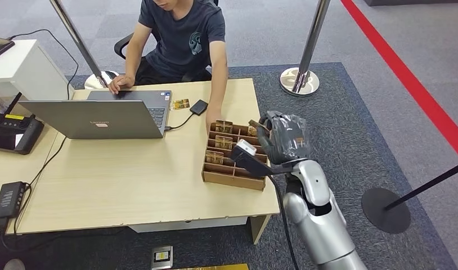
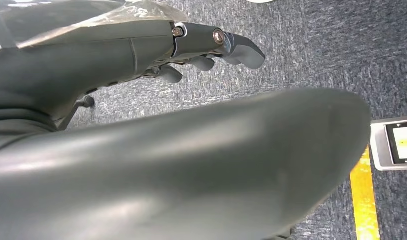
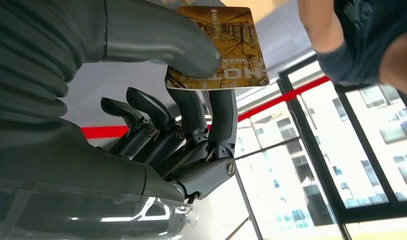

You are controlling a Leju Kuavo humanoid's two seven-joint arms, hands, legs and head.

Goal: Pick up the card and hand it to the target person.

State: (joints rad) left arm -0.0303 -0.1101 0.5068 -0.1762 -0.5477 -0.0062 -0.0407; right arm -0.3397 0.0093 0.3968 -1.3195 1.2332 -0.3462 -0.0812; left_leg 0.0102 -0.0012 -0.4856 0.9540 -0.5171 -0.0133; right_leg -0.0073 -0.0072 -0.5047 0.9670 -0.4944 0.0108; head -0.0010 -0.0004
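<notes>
Right wrist view: right hand (image 3: 156, 120) pinches card (image 3: 224, 50)

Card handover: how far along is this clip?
Pickup looks done: the right hand pinches the brown card between thumb and fingers, raised above the wooden card box. Still left: passing it to the seated person, whose hand rests at the box's far edge, not yet on the card.

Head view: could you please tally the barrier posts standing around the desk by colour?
Silver barrier posts: 2
Black barrier post: 1
Total: 3
</notes>
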